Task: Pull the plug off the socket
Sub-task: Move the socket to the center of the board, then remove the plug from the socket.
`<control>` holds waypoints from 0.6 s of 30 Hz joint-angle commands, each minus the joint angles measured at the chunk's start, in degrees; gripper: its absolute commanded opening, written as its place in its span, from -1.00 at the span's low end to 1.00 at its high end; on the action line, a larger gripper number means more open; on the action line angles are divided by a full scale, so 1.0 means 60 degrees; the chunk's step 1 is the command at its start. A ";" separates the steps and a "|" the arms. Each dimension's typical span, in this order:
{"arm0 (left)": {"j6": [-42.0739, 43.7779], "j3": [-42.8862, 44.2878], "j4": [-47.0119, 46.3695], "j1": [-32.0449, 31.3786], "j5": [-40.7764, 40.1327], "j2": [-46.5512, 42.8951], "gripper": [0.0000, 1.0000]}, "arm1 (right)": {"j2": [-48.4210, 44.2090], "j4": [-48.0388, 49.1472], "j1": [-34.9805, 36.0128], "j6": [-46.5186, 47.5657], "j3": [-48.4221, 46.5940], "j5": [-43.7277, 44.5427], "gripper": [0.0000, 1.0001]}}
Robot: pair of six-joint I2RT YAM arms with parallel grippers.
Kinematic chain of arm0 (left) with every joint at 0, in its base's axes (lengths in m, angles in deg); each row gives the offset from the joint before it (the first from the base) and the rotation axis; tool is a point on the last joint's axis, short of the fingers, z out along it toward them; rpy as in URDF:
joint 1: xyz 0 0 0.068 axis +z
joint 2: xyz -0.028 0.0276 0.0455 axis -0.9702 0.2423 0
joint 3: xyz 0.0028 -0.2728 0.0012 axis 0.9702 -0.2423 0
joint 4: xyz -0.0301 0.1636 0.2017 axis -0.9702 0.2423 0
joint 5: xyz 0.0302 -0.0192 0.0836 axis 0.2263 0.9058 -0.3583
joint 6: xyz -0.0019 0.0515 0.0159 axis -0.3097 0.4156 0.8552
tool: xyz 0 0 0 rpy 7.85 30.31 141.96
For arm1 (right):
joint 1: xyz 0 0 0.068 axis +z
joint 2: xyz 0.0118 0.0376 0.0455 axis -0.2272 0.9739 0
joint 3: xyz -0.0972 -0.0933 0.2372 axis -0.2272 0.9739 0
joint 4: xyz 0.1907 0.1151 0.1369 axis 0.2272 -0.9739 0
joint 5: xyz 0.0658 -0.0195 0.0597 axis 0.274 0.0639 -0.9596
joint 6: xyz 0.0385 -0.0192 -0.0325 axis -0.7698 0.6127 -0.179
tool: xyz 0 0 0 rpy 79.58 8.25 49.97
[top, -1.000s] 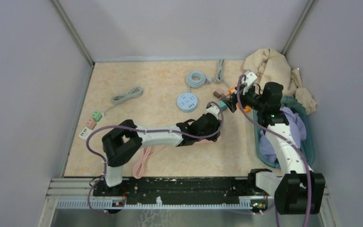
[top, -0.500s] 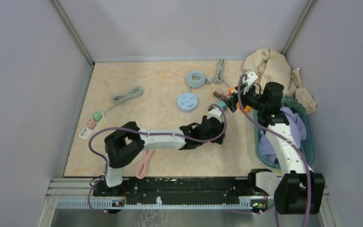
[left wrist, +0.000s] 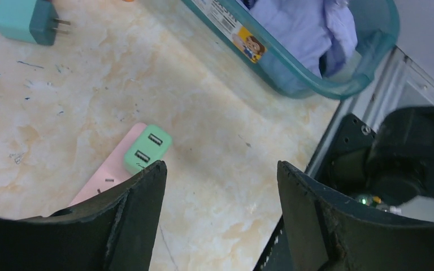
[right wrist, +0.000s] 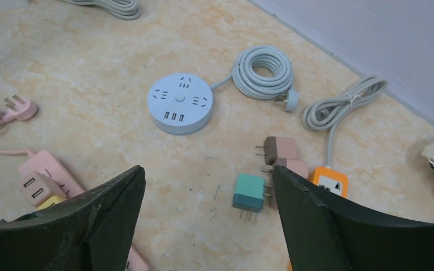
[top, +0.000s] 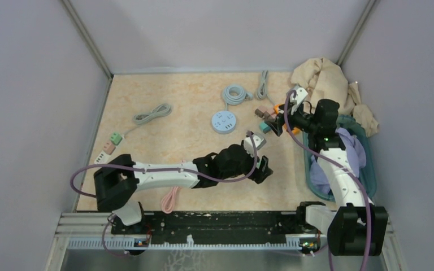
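Mint-green USB plug (left wrist: 147, 148) seated in pink power strip (left wrist: 103, 179) on tabletop (left wrist: 62, 96), just by left hand (left wrist: 220, 169), spread & empty; right hand (right wrist: 207, 172) spread too. Prob. light, rigid, slick plastic, snug fit: pinch flat sides, pull straight, pin strip.

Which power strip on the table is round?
The pale blue disc-shaped power strip beside its coiled cord; the orange strip and pink strip are straight-edged.
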 commanded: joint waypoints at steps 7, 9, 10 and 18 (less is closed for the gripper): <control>0.2084 -0.3342 -0.1708 -0.0051 0.0386 -0.3356 0.65 | -0.0172 0.0805 -0.0123 -0.0056 0.0186 -0.1266 0.66; 0.2497 -0.3927 -0.1652 -0.0029 0.0402 -0.3954 0.75 | -0.0170 0.0889 -0.0121 -0.0044 0.0242 -0.1424 0.66; 0.2671 -0.4149 -0.1545 -0.0009 0.0372 -0.4263 0.84 | -0.0152 0.0908 -0.0112 -0.0037 0.0268 -0.1528 0.66; 0.3510 -0.5305 -0.0378 0.1053 0.1292 -0.5723 1.00 | 0.0011 0.0933 -0.0118 0.1021 0.0643 -0.3788 0.87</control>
